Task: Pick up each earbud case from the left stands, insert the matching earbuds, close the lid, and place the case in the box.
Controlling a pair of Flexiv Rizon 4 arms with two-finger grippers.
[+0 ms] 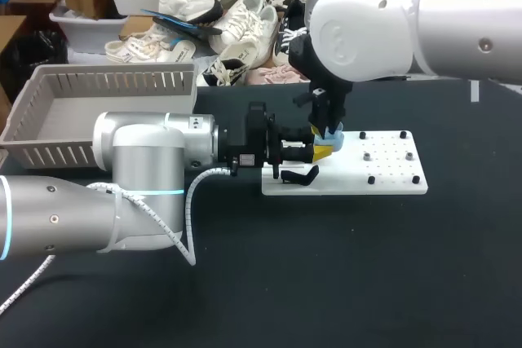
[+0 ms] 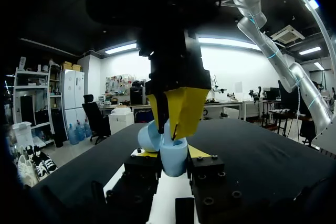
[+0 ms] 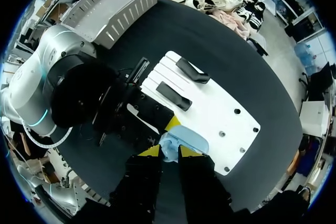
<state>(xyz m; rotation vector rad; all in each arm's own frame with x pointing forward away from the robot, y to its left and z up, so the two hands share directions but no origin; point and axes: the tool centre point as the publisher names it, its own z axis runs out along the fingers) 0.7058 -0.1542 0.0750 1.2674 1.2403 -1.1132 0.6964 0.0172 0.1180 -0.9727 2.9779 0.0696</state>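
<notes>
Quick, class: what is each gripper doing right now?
Left gripper: closed on the light blue earbud case.
Right gripper: closed on a light blue earbud, from above.

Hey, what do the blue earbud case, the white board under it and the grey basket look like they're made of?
The case looks like smooth matte plastic: even light blue, rounded edges. The board is probably rigid plastic or painted sheet: flat, uniform white, drilled holes. The basket seems moulded plastic: thin, slotted grey walls.
</notes>
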